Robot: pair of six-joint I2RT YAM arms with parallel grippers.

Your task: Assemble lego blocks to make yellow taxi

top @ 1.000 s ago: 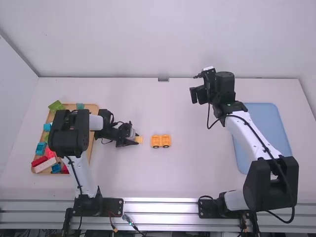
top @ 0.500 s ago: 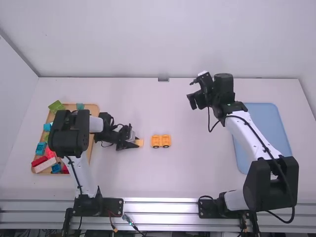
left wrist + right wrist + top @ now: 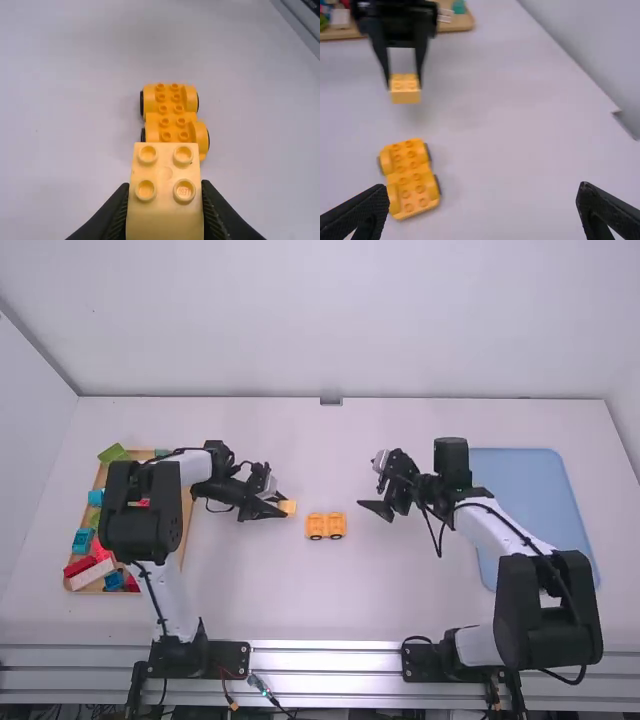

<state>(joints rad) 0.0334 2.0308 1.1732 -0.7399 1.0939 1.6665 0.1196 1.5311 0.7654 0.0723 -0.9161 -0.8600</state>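
High view: wheeled base (image 3: 326, 526) looked done; at its ten o'clock, left gripper (image 3: 165, 187) clamped yellow block (image 3: 167, 172), unattached. Right gripper (image 3: 484, 189), fingers apart, hung two o'clock. Stacking likely remained.

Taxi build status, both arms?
Left pincer shut on yellow 2x2 block; right pincer open. Wheeled yellow base on table, block unattached. Right pincer might crowd placement.

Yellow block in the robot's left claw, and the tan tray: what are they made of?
The block looks like hard plastic with a slight sheen, going by its moulded round studs. The tray is probably matte wood, judging by its tan colour, though plastic is possible.
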